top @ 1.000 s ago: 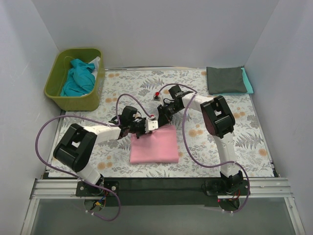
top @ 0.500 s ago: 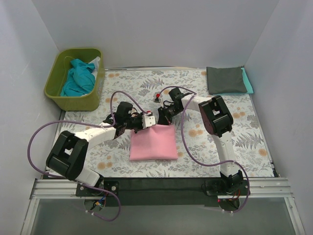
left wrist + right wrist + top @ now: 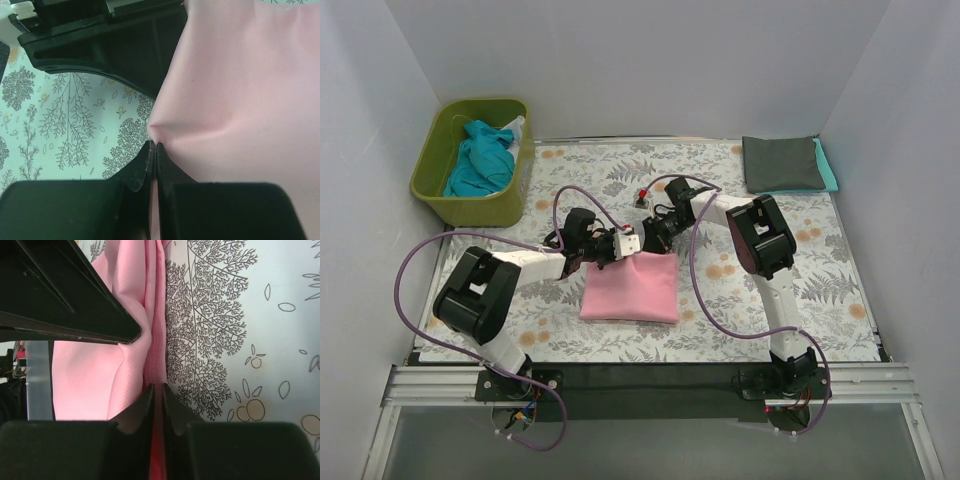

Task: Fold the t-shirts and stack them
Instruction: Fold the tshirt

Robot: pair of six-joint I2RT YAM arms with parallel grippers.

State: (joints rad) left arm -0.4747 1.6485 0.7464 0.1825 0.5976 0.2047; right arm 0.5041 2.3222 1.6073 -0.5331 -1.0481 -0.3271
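The pink t-shirt [image 3: 630,295] is pinched thinly by the closed left gripper [image 3: 153,145] and right gripper [image 3: 155,386], so its fold could be undone if 1 corner is dropped.

Seen from above, the left gripper [image 3: 626,244] and right gripper [image 3: 650,237] sit at the far edge of the pink t-shirt [image 3: 630,290], too small to show their jaws. In the left wrist view the shirt runs off the top, right and bottom edges. The dark grey t-shirt [image 3: 780,163] covers all but a strip of a teal t-shirt [image 3: 829,168]. The olive-green tub [image 3: 470,208] hides the lower part of the teal garments [image 3: 480,160], and a white thing [image 3: 518,124] beside them is too small to name.
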